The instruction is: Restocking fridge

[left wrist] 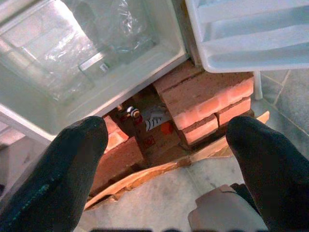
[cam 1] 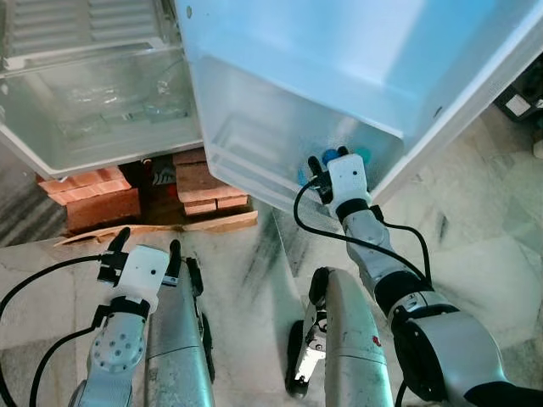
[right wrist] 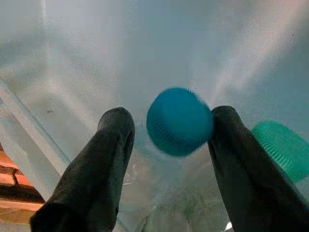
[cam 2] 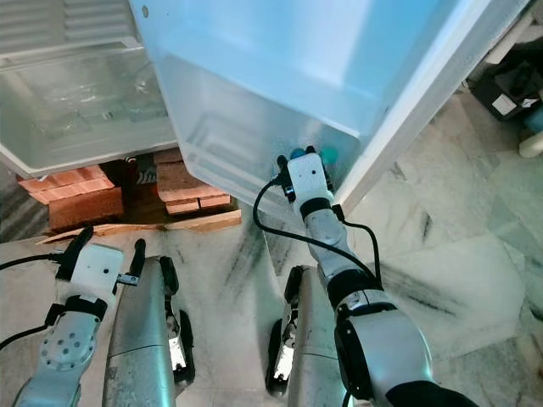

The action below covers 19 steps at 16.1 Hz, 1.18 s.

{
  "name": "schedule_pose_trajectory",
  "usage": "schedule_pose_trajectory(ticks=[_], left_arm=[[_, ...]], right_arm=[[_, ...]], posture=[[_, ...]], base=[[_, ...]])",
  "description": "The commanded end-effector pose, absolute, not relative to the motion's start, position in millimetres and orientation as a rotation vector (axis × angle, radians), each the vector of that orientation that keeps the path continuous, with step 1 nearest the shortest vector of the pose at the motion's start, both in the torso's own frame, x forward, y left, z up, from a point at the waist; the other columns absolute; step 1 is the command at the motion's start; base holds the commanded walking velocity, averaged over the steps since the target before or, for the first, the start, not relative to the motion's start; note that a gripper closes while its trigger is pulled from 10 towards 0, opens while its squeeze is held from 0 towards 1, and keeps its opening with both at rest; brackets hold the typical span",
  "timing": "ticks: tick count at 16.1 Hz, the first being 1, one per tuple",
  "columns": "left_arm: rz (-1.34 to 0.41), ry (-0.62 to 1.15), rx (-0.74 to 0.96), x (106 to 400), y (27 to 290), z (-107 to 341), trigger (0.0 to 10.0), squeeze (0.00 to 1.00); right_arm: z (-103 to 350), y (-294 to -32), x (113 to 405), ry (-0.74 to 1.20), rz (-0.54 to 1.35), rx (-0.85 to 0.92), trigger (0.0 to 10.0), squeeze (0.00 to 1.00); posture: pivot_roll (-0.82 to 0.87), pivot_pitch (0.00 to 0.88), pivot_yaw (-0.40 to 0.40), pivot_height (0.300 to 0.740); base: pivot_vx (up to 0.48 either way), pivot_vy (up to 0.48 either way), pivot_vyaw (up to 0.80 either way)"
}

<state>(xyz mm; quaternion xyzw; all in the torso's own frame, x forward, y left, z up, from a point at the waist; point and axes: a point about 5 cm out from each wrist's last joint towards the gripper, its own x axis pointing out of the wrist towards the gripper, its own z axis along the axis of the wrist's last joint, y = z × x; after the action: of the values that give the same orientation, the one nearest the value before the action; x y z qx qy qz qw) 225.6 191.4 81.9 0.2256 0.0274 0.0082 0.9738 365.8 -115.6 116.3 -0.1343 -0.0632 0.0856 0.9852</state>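
- The left gripper (cam 1: pixel 146 254) hangs idle low on the left, over the floor (cam 1: pixel 246 280), with its fingers (left wrist: pixel 63 169) spread wide and nothing between them. In front of it the open fridge (cam 1: pixel 93 127) stands on bricks (cam 1: pixel 93 199). It is well apart from everything, so I see little risk here.
- The door shelf (cam 1: pixel 254 153), at the foot of the open door (cam 1: pixel 339 59), carries the task's things. The right gripper (cam 1: pixel 329 158) reaches into its right corner.
- In the right wrist view, the blue cap (right wrist: pixel 179 121) of a bottle sits between the spread fingers. One finger (right wrist: pixel 241 154) touches it or nearly so, while the other stands off it, so the jaws are not pinching it.
- If the jaws back out crooked, the nearer finger could drag the cap and tip the bottle against the shelf wall.
- The green cap (right wrist: pixel 282 147) of a second bottle stands just beside that finger, on its outer side. A wider spread or a sideways swing would likely knock it.
- The bottle's body is hidden, so I cannot tell whether it is seated flat. If it is not, it may fall once free.
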Motion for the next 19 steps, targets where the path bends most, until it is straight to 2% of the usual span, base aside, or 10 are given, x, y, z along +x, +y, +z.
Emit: schedule_pose_trajectory(ticks=[1,5,9,11,15,19], left_arm=[[0.030,0.094,0.444,222,193,74,10.0,0.00],[0.059,0.119,0.425,226,196,69,10.0,0.00],[0.064,0.117,0.419,230,194,67,10.0,0.00],[0.070,0.112,0.409,231,193,65,10.0,0.00],[0.091,0.086,0.422,241,193,66,10.0,0.00],[0.070,0.057,0.468,249,192,70,10.0,0.00]], right_arm=[[116,-115,366,-0.127,0.185,-0.257,10.0,1.00],[159,-91,373,-0.335,0.265,-0.206,10.0,1.00],[170,-85,370,-0.416,0.295,-0.198,10.0,1.00],[158,-95,354,-0.442,0.326,-0.200,10.0,1.00],[118,-119,324,-0.334,0.284,-0.160,10.0,1.00],[94,-146,296,-0.211,0.174,-0.072,10.0,1.00]], posture=[[0.22,0.294,-0.104,0.535],[0.20,0.276,-0.108,0.535],[0.19,0.254,-0.116,0.535],[0.18,0.235,-0.125,0.535],[0.17,0.184,-0.143,0.535],[0.15,0.191,-0.126,0.535]], base=[[0.000,0.000,0.00],[0.000,0.000,0.00],[0.000,0.000,0.00],[0.000,0.000,0.00],[0.000,0.000,0.00],[0.000,0.000,0.00]])
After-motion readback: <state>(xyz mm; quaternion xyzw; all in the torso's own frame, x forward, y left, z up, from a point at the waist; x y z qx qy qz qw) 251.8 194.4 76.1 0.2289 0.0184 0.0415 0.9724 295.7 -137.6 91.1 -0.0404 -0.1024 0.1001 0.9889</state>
